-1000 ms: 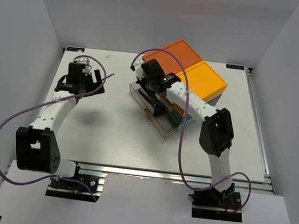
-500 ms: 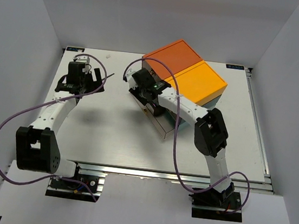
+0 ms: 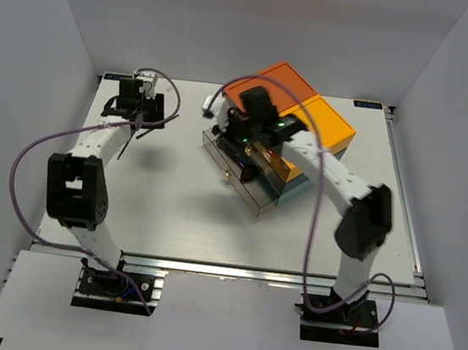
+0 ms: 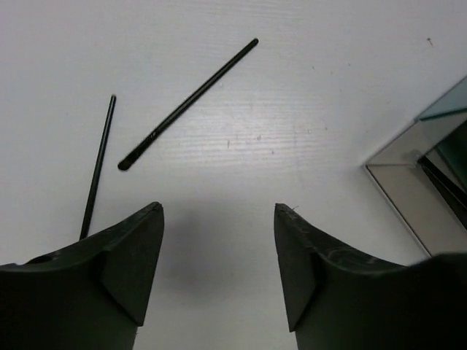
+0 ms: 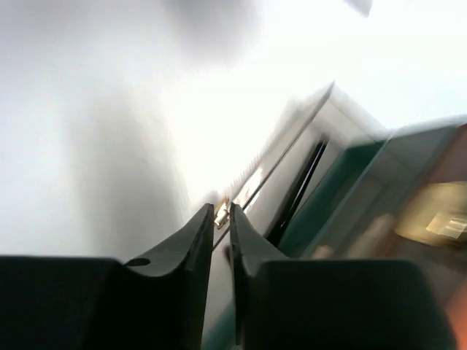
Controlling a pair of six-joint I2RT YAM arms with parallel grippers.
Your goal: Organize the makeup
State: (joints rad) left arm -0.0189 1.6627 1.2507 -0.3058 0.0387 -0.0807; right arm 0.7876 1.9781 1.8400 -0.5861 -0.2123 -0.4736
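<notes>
Left wrist view: two thin black sticks lying on white table (image 4: 306,80); longer stick (image 4: 188,104) slanting, thinner stick (image 4: 98,166) lying to its left, near but not touching. Left gripper (image 4: 217,211) hovering near both, fingers standing spread, released, gripping nothing. Drawer (image 4: 408,193) corner showing at right edge. Right wrist view blurring: right gripper (image 5: 222,208) hanging over drawer front, fingers nearly meeting, thin slit between, cannot tell whether pinching anything. Top view: drawer sticking out open from box (image 3: 325,126) with orange and yellow top
</notes>
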